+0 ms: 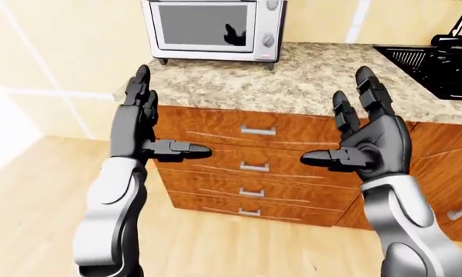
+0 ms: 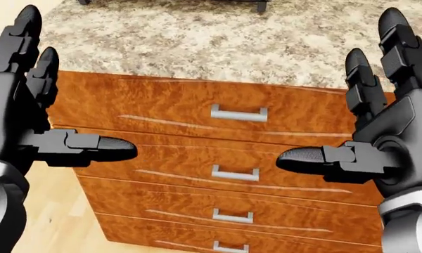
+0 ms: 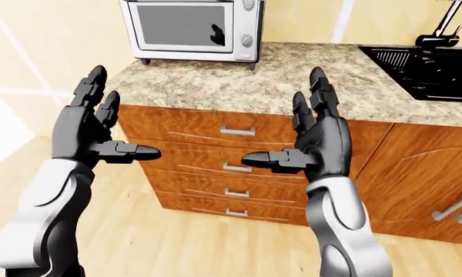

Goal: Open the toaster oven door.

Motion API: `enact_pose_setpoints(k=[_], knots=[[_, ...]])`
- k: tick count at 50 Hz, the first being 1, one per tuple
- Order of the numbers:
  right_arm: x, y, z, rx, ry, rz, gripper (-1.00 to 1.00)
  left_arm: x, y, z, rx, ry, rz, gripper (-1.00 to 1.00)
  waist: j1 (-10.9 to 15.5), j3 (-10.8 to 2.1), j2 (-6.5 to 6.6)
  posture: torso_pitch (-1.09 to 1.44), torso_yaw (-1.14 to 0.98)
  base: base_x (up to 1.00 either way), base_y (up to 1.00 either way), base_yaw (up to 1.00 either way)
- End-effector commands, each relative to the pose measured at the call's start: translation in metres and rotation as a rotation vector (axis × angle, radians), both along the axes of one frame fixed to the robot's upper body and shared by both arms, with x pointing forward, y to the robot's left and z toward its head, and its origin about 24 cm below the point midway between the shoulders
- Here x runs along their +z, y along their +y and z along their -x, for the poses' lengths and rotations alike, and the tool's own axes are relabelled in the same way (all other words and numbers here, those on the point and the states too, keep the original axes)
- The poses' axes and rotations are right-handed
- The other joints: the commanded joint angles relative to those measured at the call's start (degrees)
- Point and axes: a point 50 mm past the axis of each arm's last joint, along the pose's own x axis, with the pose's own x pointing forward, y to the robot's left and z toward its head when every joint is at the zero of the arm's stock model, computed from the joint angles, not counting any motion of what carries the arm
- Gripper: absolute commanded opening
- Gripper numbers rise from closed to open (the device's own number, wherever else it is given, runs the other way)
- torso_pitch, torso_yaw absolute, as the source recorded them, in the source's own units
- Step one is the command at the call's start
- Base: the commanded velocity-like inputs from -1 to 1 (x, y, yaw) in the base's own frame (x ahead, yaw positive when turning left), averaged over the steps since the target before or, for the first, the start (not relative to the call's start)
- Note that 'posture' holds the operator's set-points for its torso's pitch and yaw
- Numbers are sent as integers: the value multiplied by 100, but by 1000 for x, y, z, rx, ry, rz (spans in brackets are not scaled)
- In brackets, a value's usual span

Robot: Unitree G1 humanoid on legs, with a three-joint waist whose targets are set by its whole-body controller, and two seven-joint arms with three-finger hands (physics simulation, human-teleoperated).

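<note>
A silver toaster oven (image 1: pixel 213 29) stands on the granite counter (image 1: pixel 308 81) at the top of the left-eye view, its grey glass door (image 1: pixel 203 25) shut, with knobs down its right side. My left hand (image 1: pixel 150 124) is open, fingers up and thumb pointing right, held below the counter's left end. My right hand (image 1: pixel 354 130) is open too, thumb pointing left, held before the drawers. Both hands are well short of the oven and hold nothing. In the head view only the oven's feet show at the top edge.
A wooden drawer stack (image 1: pixel 250 167) with several metal handles sits under the counter. A black sink (image 1: pixel 435 66) with a tap (image 1: pixel 454 37) is set in the counter at the right. A cabinet door (image 3: pixel 431 190) is lower right. Wooden floor (image 1: pixel 31 190) lies at the left.
</note>
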Motion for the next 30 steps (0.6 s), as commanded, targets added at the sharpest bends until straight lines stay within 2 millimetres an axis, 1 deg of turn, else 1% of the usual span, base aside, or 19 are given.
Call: enact_pose_setpoints(k=[1,2,4,5,8,11,12,13,14,15,16,18,23,25,26,27,28,29,30], knots=[[9,-1,3,-1,-63,9,100,12,-1,3,-2,-71,-4,100,24,-79,-20,0,0,36,0,0],[9,-1,3,-3,-63,9,100,11,-1,2,-2,-70,-3,100,-20,-60,91,0,0,35,0,0],[9,-1,4,-5,-62,8,100,10,-1,2,-2,-70,-2,100,55,-126,28,0,0,36,0,0],[9,-2,4,-5,-62,8,100,10,-1,2,-2,-70,-2,100,63,-131,-19,0,0,38,0,0],[9,-2,5,-7,-62,6,100,10,-1,2,-1,-70,-1,100,114,-79,-191,0,0,36,0,0],[8,-2,5,-8,-62,6,100,10,-1,2,-1,-70,-1,100,167,-97,-447,0,0,36,0,0],[8,-3,5,-9,-62,5,100,10,-2,3,-1,-69,-1,100,175,-136,-585,0,0,36,0,0],[8,-3,4,-9,-62,5,100,10,-2,3,-1,-69,-1,100,164,-217,-801,0,0,36,0,0],[7,-3,4,-10,-61,5,100,9,-2,2,-2,-69,0,100,84,-121,-619,0,0,36,0,0],[8,-4,4,-10,-63,4,100,8,-2,2,-2,-69,-1,100,118,-64,-725,0,0,36,0,0],[8,-4,4,-11,-63,4,100,8,-2,2,-2,-68,-1,100,66,-56,-721,0,0,36,0,0],[7,-5,4,-12,-64,3,100,9,-2,2,-2,-68,-1,100,25,-93,-644,0,0,36,0,0],[7,-4,4,-13,-64,3,100,9,-2,2,-2,-68,0,100,-52,-37,-365,0,0,36,0,0],[7,-4,4,-13,-64,2,100,8,-2,2,-2,-68,1,100,-86,-84,-169,0,0,36,0,0],[7,-4,4,-14,-65,2,100,9,-2,2,-2,-69,0,100,-98,-131,-24,0,0,36,0,0],[7,-4,4,-14,-64,2,100,9,-2,2,-1,-69,1,100,-86,-229,190,0,0,36,0,0],[7,-4,4,-15,-65,2,100,9,-1,2,-1,-69,0,100,-7,-145,-27,0,0,36,0,0],[7,-4,5,-15,-65,2,100,8,-1,2,-1,-69,0,100,-44,-92,79,0,0,35,0,0],[7,-4,5,-15,-65,2,100,8,-1,2,-1,-69,1,100,15,-93,61,0,0,36,0,0]])
